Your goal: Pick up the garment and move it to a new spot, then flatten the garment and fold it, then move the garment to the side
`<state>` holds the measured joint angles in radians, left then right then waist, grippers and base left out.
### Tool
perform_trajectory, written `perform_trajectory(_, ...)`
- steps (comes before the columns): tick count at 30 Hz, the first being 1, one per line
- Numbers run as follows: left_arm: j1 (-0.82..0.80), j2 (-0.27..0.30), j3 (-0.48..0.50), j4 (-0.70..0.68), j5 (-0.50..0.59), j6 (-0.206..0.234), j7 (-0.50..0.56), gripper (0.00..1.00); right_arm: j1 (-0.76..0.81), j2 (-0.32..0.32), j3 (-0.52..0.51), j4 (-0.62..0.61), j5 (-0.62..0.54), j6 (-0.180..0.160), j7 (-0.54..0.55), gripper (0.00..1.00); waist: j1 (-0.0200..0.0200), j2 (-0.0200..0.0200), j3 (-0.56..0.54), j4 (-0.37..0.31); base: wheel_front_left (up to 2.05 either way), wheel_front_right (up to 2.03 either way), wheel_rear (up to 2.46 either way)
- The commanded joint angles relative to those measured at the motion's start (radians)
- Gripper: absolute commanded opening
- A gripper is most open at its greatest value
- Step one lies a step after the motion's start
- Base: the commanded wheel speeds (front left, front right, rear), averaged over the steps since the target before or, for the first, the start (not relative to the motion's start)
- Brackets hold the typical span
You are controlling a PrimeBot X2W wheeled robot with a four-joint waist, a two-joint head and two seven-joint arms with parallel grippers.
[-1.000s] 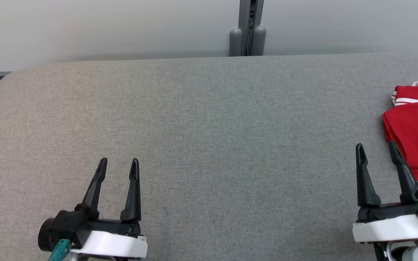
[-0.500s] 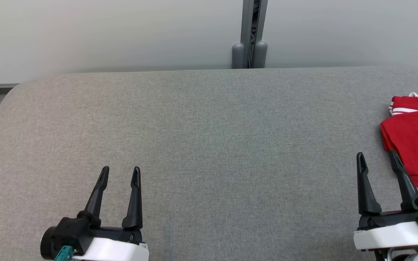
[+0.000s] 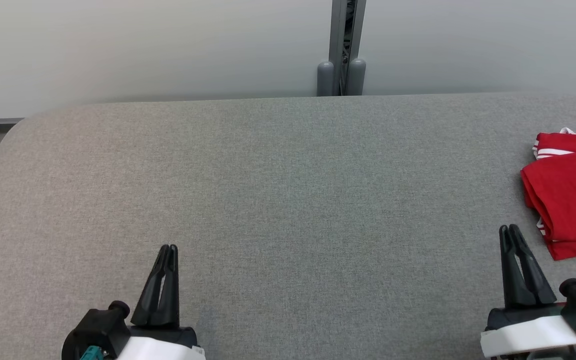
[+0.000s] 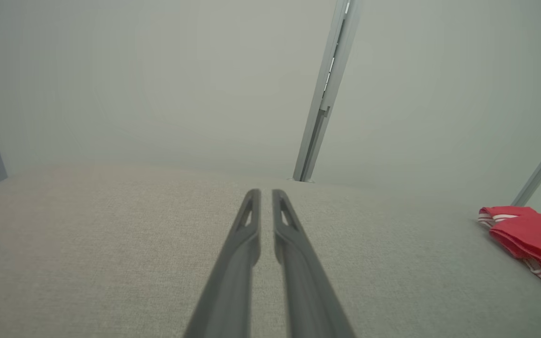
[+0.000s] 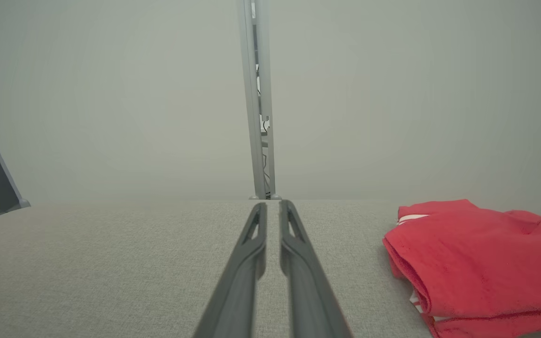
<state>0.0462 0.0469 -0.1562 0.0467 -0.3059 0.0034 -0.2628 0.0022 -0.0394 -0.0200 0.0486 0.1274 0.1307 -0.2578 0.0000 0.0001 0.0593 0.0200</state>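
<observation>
The garment [image 3: 570,192] is red with white stripes and lies folded at the table's right edge; it also appears as garment [image 5: 477,263] and garment [image 4: 531,237]. My right gripper [image 3: 510,229] hovers just left of its near corner, fingers together, holding nothing. My left gripper [image 3: 168,248] sits at the lower left over bare table, fingers together and empty. In the wrist views, the left gripper [image 4: 266,192] and the right gripper [image 5: 272,204] each show a thin slit between their fingertips.
The grey fabric-covered table [image 3: 278,200] spans the view, with a rounded far-left corner. A pale wall stands behind it, with a grey metal post [image 3: 342,47] at the middle of the far edge.
Both grippers have shut from wide open and have drawn back toward the near edge. The head camera has shifted slightly, so the table sits lower in the picture.
</observation>
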Motion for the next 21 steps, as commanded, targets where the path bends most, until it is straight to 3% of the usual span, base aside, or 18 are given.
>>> perform_trajectory(1, 0.004, -0.001, -0.001, 0.005, -0.002, 0.0, 0.0, 0.0, 0.004, 0.002, 0.0, 0.006, 0.001, 0.0, 0.002, 0.0, 0.0, -0.0001, 0.0, 0.0, 0.0, 0.0, 0.0)
perform_trajectory(21, -0.1, 0.013, 0.026, 0.112, -0.357, -0.033, 0.082, 0.0, -0.049, -0.009, -0.045, 0.074, 0.383, 0.0, 0.093, 0.0, 0.0, -0.0001, -0.009, -0.003, 0.0, 0.0, 0.0)
